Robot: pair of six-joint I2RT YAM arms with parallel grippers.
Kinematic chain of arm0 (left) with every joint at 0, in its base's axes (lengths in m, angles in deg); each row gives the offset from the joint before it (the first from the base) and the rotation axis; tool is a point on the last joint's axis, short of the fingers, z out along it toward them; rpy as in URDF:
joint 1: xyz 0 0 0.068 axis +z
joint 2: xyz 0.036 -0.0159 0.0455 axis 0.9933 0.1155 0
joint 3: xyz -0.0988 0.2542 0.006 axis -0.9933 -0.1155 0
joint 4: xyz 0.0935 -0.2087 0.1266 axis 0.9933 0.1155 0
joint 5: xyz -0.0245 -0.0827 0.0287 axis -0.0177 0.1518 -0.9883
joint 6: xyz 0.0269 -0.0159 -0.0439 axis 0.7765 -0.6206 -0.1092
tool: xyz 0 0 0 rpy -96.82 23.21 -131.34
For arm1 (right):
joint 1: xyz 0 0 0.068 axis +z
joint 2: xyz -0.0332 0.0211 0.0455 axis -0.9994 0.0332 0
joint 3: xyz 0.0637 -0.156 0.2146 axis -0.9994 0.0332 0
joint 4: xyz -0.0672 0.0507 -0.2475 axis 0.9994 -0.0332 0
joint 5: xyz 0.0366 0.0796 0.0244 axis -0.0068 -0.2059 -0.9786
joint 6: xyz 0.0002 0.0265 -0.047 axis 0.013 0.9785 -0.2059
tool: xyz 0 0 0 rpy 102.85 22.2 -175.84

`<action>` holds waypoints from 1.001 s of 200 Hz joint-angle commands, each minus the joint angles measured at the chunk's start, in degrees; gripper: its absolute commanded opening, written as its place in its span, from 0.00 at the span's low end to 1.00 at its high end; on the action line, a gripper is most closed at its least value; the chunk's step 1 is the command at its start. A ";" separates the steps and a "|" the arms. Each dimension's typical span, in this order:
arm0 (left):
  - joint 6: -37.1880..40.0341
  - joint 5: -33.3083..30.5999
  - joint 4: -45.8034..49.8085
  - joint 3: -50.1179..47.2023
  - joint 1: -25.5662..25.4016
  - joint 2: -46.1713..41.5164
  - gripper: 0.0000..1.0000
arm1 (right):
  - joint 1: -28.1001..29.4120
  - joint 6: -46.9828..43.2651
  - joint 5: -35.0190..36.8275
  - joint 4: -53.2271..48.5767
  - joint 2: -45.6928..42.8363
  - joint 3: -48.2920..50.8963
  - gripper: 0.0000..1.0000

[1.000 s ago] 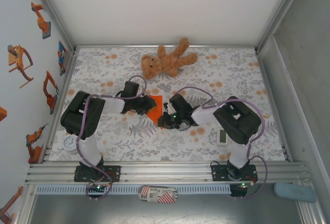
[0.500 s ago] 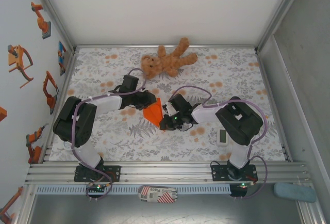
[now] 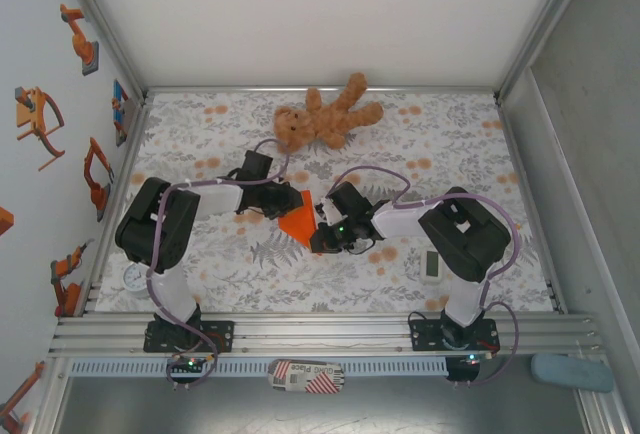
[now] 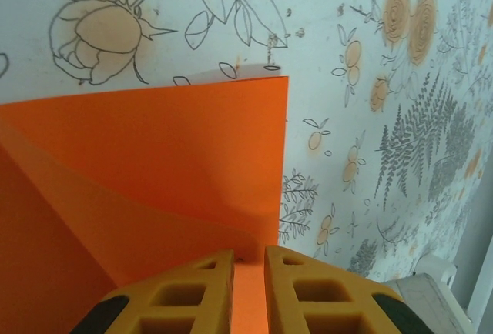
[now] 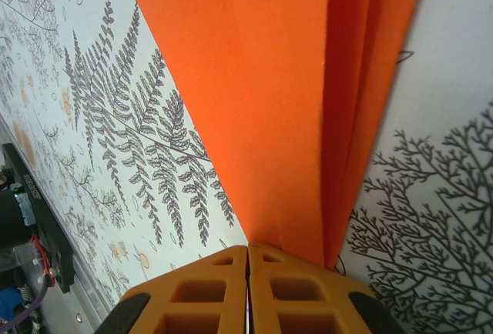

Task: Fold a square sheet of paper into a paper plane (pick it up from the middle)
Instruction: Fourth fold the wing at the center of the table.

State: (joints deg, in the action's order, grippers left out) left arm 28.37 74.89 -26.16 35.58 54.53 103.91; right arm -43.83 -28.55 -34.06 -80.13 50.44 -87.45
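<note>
Here the left claw [image 4: 249,257] is part open over the square sheet of paper [image 3: 297,222] and the right claw pinches it; striped label [image 3: 305,375] print unreadable.

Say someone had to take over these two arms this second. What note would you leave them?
Left gripper: part open over the orange paper.
Right gripper: shut on the same paper, at its folded layers.
Paper: mid-table, held by the right gripper only.
Done: first folds, with layered flaps showing.
Left: the remaining folds; no plane shape yet.
</note>
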 commanded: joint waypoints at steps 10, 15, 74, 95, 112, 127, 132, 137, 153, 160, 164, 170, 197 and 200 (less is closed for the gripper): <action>1.73 0.97 -1.46 1.63 0.10 1.75 0.19 | -0.48 -1.87 2.84 -8.39 1.17 1.95 0.09; 1.73 0.99 -1.46 1.80 0.10 1.97 0.19 | -0.49 -1.97 2.84 -8.44 1.26 1.95 0.09; 1.74 0.54 -1.14 2.11 0.79 4.63 0.19 | -0.81 -2.59 2.92 -8.90 1.48 2.78 0.09; 1.64 -0.37 -0.10 2.05 0.90 5.45 0.19 | -0.86 -2.57 2.84 -8.86 0.99 2.91 0.09; 1.64 -0.76 0.62 1.86 0.85 6.08 0.19 | -0.94 -1.55 2.20 -7.34 -1.43 2.66 0.09; 1.48 -0.85 0.57 1.51 0.81 6.42 0.19 | -1.03 0.71 2.40 -4.83 -5.19 2.33 0.09; 1.47 -0.88 0.60 1.33 0.85 6.50 0.19 | -1.03 1.23 2.80 -4.27 -6.85 2.11 0.10; 1.40 -0.88 0.60 1.28 0.81 6.46 0.19 | -1.03 1.73 3.63 -3.95 -8.25 1.83 0.11; 1.29 -0.89 0.57 1.06 0.85 6.57 0.19 | -1.12 2.73 6.38 -3.21 -11.96 1.16 0.18; 1.29 -0.96 0.63 0.97 0.80 6.59 0.19 | -1.27 3.01 7.39 -2.73 -12.89 0.94 0.19; 1.25 -0.97 0.56 0.95 0.76 6.59 0.19 | -1.29 3.15 7.96 -2.55 -13.21 0.75 0.20; 1.22 -0.86 0.60 0.97 0.76 6.60 0.19 | -1.38 3.31 8.54 -2.35 -13.32 0.35 0.20; 1.09 -0.87 0.48 0.73 0.57 6.59 0.19 | -1.64 3.57 9.21 -2.61 -10.33 -2.99 0.18; 1.04 -0.90 0.46 0.71 0.54 6.65 0.19 | -1.67 3.66 9.17 -2.52 -9.78 -3.52 0.17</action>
State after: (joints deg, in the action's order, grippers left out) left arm 28.61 77.23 -27.58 37.33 55.01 107.76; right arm -45.05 -26.28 -27.53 -82.75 37.92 -87.69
